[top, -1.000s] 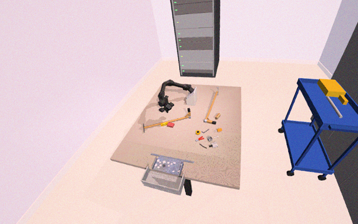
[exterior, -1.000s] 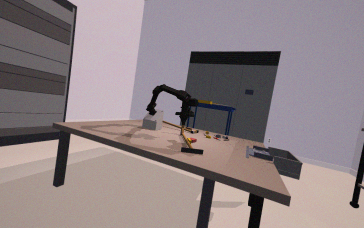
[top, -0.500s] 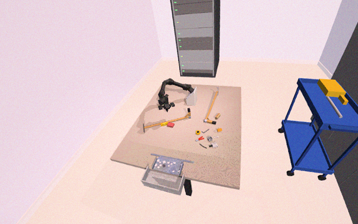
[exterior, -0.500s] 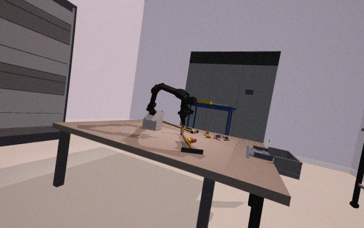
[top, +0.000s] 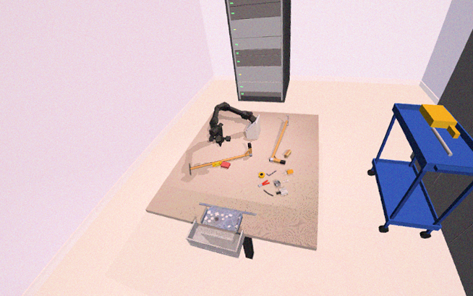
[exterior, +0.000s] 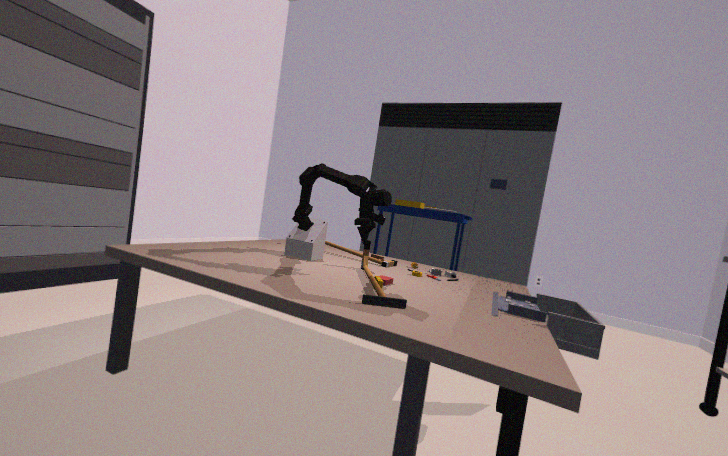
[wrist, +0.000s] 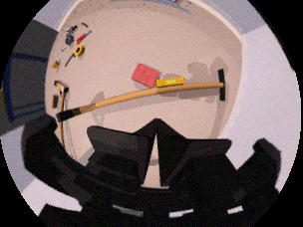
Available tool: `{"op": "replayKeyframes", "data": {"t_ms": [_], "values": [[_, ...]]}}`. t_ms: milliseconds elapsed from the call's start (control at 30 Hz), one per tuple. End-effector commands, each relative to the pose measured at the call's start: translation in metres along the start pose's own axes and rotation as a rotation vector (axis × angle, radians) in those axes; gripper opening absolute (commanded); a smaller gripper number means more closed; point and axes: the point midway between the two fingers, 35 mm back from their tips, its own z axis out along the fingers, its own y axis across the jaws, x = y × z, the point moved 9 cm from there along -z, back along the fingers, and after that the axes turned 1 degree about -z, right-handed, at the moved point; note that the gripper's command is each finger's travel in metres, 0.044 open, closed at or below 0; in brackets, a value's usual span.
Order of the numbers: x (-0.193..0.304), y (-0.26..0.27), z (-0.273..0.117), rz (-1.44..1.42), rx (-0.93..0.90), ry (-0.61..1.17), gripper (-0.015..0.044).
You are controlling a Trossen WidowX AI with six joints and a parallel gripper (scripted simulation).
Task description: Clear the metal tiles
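Wrist view landmark: long wooden black-bladed scraper (top: 236, 157) (exterior: 374, 280) (wrist: 125, 98)
My black end effector (top: 219, 144) (exterior: 366, 245) (wrist: 157, 120): closed, empty, near scraper
Red rectangular block (top: 225, 165) (exterior: 386, 280) (wrist: 146, 75): beside scraper

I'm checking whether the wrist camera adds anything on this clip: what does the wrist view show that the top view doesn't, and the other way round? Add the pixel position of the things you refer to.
Only the wrist view: the gripper's two dark fingers up close, with a narrow slit between them.

Only the top view: the server rack (top: 258, 27), the whole catch box (top: 216, 239) and the tiles (top: 215, 214) scattered on the bench plate (top: 232, 221).

Both: the long tool with a crossbar (top: 222, 161) (wrist: 130, 96), the red block (top: 225, 165) (wrist: 146, 75), the yellow level (top: 216, 164) (wrist: 170, 82) and the tape measure (top: 261, 174) (wrist: 79, 50).
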Motion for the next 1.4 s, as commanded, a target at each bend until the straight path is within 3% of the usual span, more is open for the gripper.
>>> {"op": "replayKeyframes", "data": {"t_ms": [0,633,1367], "values": [[0.002,0.000,-0.004,0.096,0.010,-0.011,0.0000],[0.014,0.002,-0.016,0.593,0.024,-0.058,0.0000],[0.011,0.005,0.023,0.638,0.022,-0.057,0.0000]]}}
